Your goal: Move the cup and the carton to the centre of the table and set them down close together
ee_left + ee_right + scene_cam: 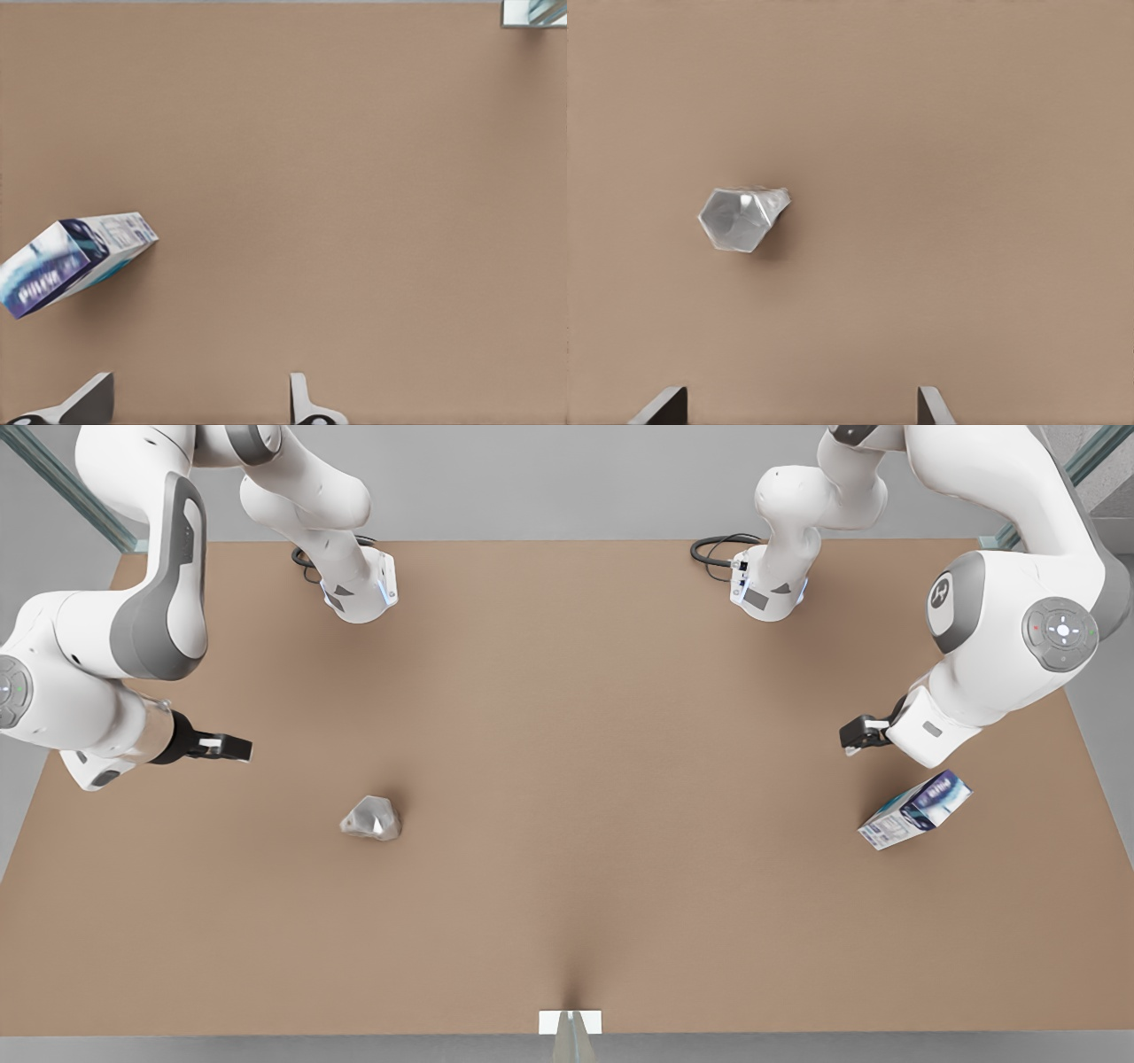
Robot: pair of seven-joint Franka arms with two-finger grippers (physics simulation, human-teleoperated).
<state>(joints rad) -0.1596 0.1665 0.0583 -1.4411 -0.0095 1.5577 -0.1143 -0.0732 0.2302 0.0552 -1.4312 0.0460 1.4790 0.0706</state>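
- Right gripper, at the front view's left, hung above the table with its fingers parted and nothing between them; its own wrist view showed two dark fingertips well apart over bare tabletop.
- Judged purpose of that pose: a waiting hover short of the cup, which lay at roughly the gripper's 4 o'clock in the front view, apart from it and untouched.
- Cup lay left of the table's middle, apparently tipped on its side; the right wrist view looked into its pale, faceted mouth. A tipped cup would probably call for a grasp across the body.
- Left gripper, at the front view's right, hung likewise above the table, spread wide and empty, its pale fingertips far apart in its wrist view.
- Carton stood upright near the table's right edge, at about the left gripper's 4 o'clock in the front view, close by but not touched; it was skewed, one end swung toward the far side.
- Neither item had reached the centre; they were well apart.
- Count: two arms, two grippers, one cup, one carton, one table.
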